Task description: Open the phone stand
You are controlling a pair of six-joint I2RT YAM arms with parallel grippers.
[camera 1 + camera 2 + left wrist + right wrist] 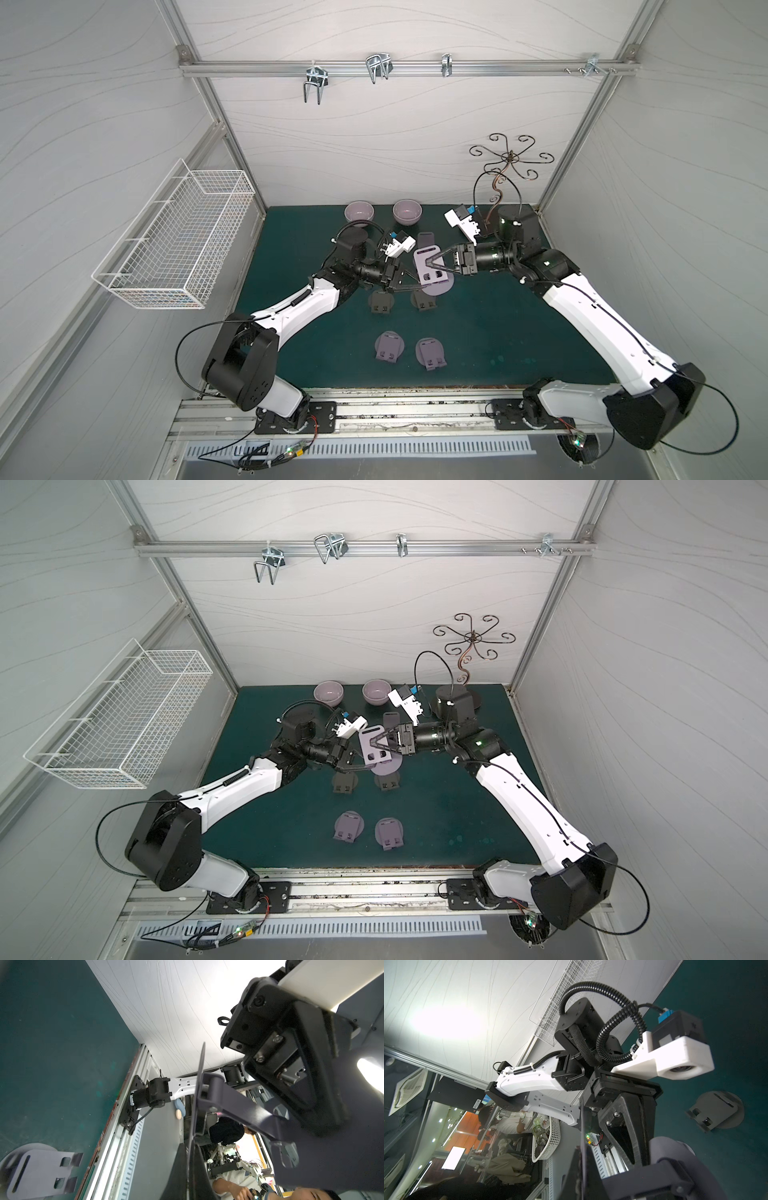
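Left gripper (420, 286) was clamped on the round base of the phone stand (420, 255); right gripper (428, 264) was clamped on its slotted plate. The stand hung clear above the mat (498, 332), over its rear half, plate angled off the base. Two dark stands (380, 302) lay on the mat just in front. Lavender stands (389, 346) lay nearer the mat's front edge, bowls (359, 213) at its back edge.

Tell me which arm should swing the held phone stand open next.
Right, probably. The right gripper is shut on the stand's upper plate, the part that has to swing; the left gripper is shut on the edge of the round base, so it looks better kept as the anchor.
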